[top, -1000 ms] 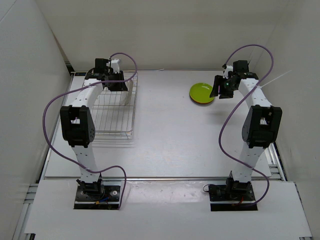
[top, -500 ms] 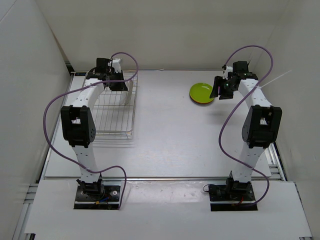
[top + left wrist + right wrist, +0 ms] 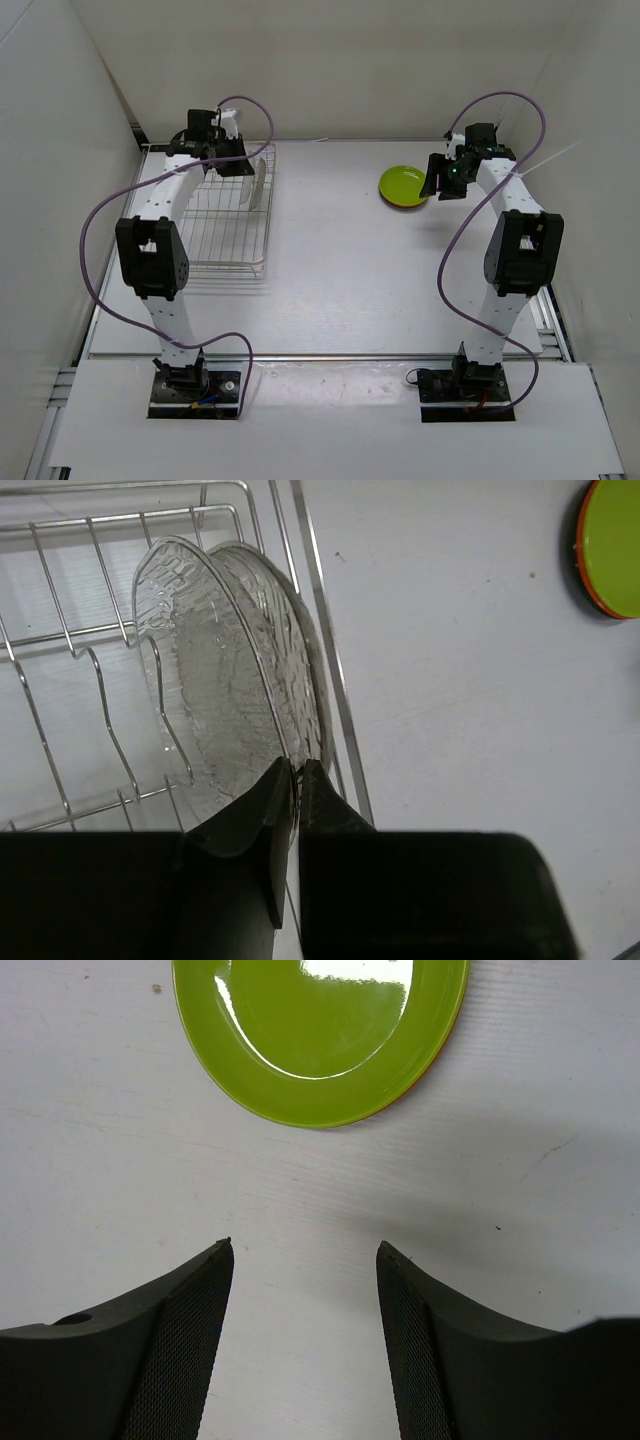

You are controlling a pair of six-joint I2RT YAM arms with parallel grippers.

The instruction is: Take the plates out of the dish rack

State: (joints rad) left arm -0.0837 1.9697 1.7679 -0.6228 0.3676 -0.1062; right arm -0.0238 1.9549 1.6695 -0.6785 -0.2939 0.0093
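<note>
A clear glassy plate (image 3: 220,680) stands on edge at the right side of the silver wire dish rack (image 3: 332,670). My left gripper (image 3: 297,765) is shut on the plate's near rim. From above, the left gripper (image 3: 238,165) sits over the rack's (image 3: 225,240) far right corner, with the plate (image 3: 259,182) just below it. A lime green plate (image 3: 320,1030) lies flat on an orange plate (image 3: 428,1070) on the table at the far right. My right gripper (image 3: 305,1250) hangs open just short of them, holding nothing. No black plate shows.
White walls close in the table on the left, back and right. The green and orange stack (image 3: 403,186) sits near the far right of the table, beside the right gripper (image 3: 437,175). Purple cables loop over both arms.
My left jaws have closed onto the clear plate's rim, and the left arm has shifted slightly up and to the left. The right arm has not moved.
</note>
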